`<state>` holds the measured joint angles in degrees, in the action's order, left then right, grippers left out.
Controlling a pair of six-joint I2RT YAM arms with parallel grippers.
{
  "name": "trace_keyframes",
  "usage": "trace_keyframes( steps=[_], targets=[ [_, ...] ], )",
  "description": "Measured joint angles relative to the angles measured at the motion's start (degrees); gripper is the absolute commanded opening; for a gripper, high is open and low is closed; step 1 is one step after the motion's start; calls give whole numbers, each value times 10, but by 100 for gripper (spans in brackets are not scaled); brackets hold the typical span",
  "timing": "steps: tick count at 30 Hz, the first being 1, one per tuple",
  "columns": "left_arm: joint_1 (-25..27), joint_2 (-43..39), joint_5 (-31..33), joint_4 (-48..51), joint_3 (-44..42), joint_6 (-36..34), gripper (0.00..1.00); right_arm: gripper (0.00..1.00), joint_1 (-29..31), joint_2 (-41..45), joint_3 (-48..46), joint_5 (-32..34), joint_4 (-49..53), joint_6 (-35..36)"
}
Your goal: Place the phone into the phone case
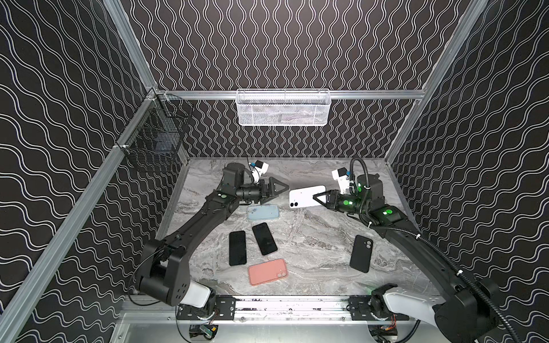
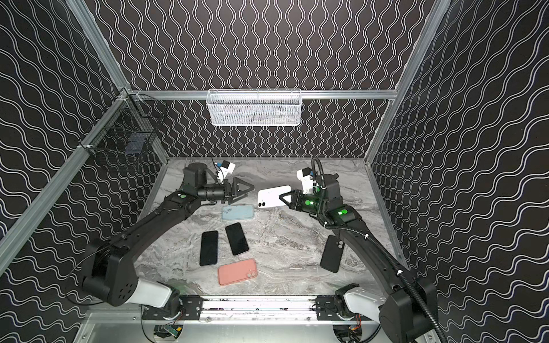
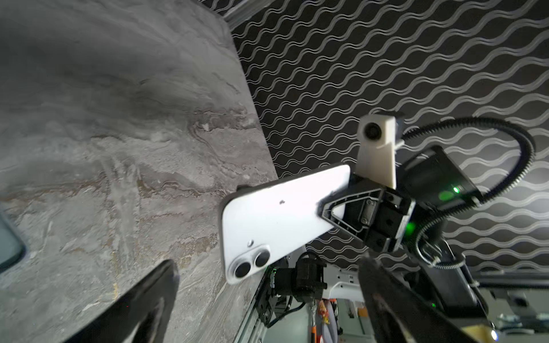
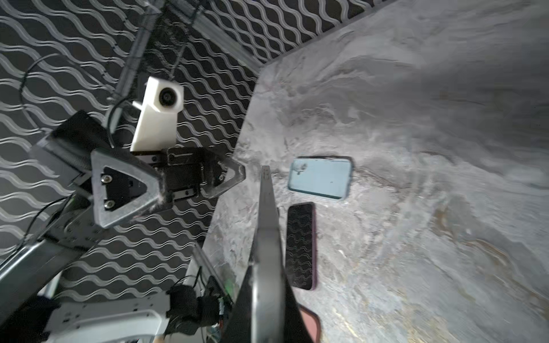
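Observation:
A white phone (image 1: 306,196) (image 2: 273,196) hangs above the back of the table, its back and twin lenses facing up. My right gripper (image 1: 319,197) (image 2: 284,197) (image 4: 265,267) is shut on the phone's end; the right wrist view shows the phone (image 4: 267,222) edge-on between the fingers. My left gripper (image 1: 276,194) (image 2: 243,193) (image 3: 267,276) stands open and holds nothing, a short way to the phone's left. In the left wrist view the phone (image 3: 282,219) lies straight ahead. A light blue phone case (image 1: 263,212) (image 2: 237,212) (image 4: 320,177) lies flat just below the left gripper.
Two black phones (image 1: 237,248) (image 1: 264,239) lie screen-up mid-table. A pink case (image 1: 268,271) lies near the front, a black case (image 1: 361,253) beside the right arm. A white mesh basket (image 1: 283,108) hangs on the back wall, a black wire basket (image 1: 154,139) on the left.

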<state>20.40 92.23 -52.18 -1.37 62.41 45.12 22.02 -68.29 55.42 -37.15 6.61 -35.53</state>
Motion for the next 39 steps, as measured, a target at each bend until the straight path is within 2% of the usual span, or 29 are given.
trace_keyframes(
  steps=[4,11,17,24,29,32,33,34,36,38,39],
  targets=[
    [0,10,-23,-27,-33,19,88,0,-1,0,0,-60,-50,-30],
    [9,-7,-57,-127,-62,75,72,0,-7,-12,-15,-101,-118,-75],
    [26,-10,-73,-195,-69,106,51,0,-11,-27,-33,-127,-180,-122],
    [33,-2,-78,-278,-93,179,26,0,-30,-27,-63,-155,-250,-163],
    [33,-1,-83,-305,-95,198,16,0,-33,-28,-70,-169,-273,-168],
    [33,0,-93,-318,-95,214,0,0,-35,-30,-71,-176,-276,-164],
    [32,1,-97,-326,-95,224,0,0,-37,-30,-71,-179,-278,-160],
    [32,3,-100,-335,-96,233,0,7,-39,-31,-70,-182,-279,-158],
    [33,6,-101,-351,-99,238,0,28,-42,-32,-70,-185,-277,-156],
    [36,7,-95,-361,-99,238,0,38,-45,-33,-69,-171,-252,-147],
    [37,7,-91,-361,-99,238,0,46,-49,-34,-68,-171,-242,-144]
  ],
)
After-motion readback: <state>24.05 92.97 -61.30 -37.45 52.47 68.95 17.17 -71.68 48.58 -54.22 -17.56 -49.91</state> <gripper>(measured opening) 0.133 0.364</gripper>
